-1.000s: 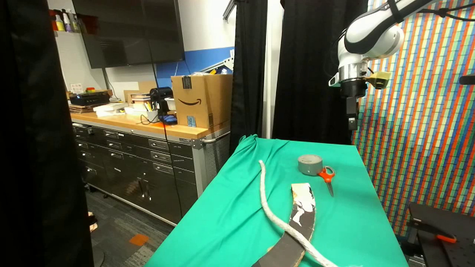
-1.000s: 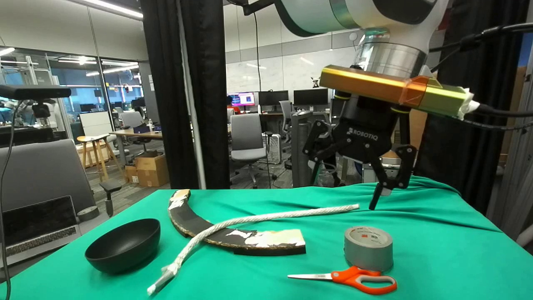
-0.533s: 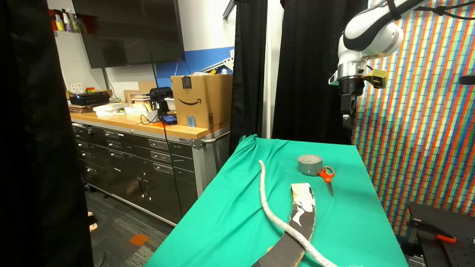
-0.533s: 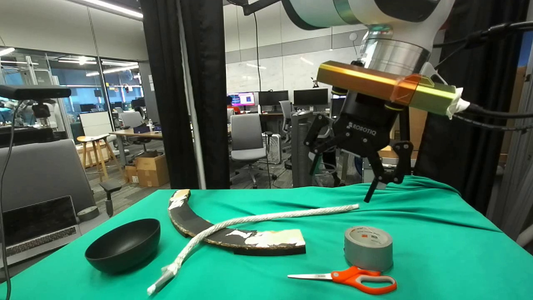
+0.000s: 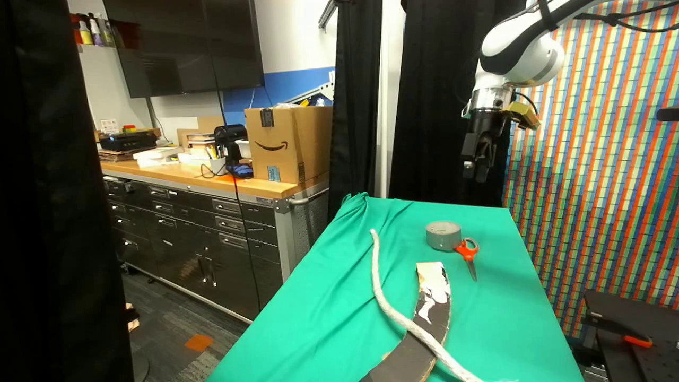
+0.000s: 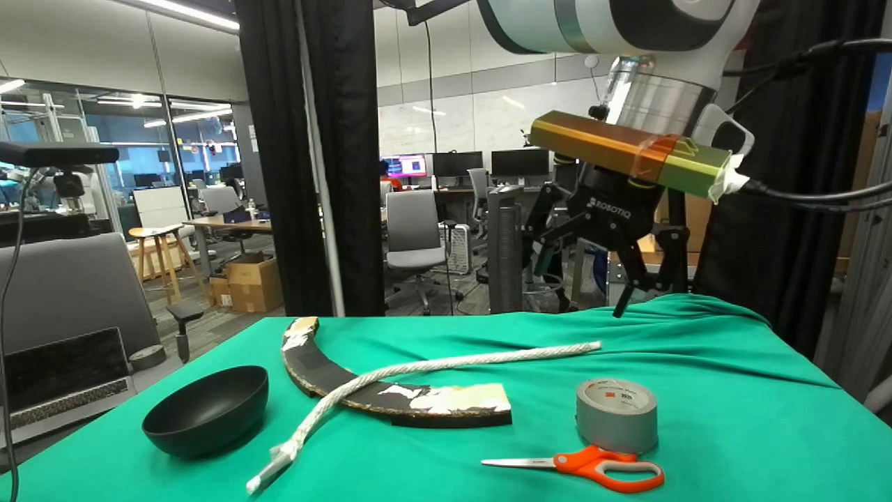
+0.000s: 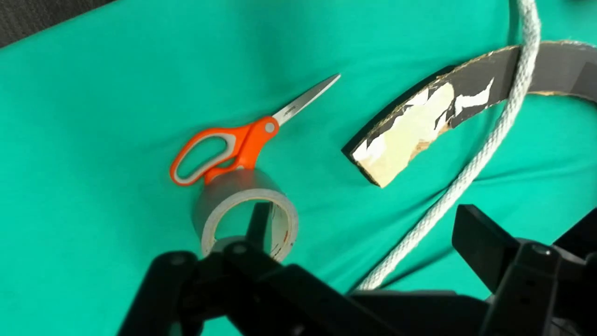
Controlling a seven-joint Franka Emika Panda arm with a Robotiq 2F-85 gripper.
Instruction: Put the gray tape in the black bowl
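Currently, the claw (image 6: pixel 578 294) is spread wide above the tabletop (image 6: pixel 752 446), with nothing between its fingers. The gray tape (image 6: pixel 617 422) lies flat, hole upward, with the scissors (image 6: pixel 584 461) against its side. Whether a handle loop runs under the tape cannot be told. The black bowl (image 6: pixel 209 411) is well apart from the tape; the rope (image 6: pixel 446 363) and the curved strip (image 6: pixel 376 397) lie between them.

Handling: expect a stiff, robust part, fairly heavy for its size. The outer wall is likely smooth and may slip under a light grip; firm pressure should do no harm.

Grip, preferred: lower one finger into the centre hole and set the other against the outer wall, on the side away from the scissors. Grip, alternative: span the full width, if the fingers reach.

Caution: a one-sided wall grip may let the tape tilt or swing. Seat the fingers deep before lifting. Lift straight up so that the scissors are not dragged, and pass above the rope on the way to the bowl.
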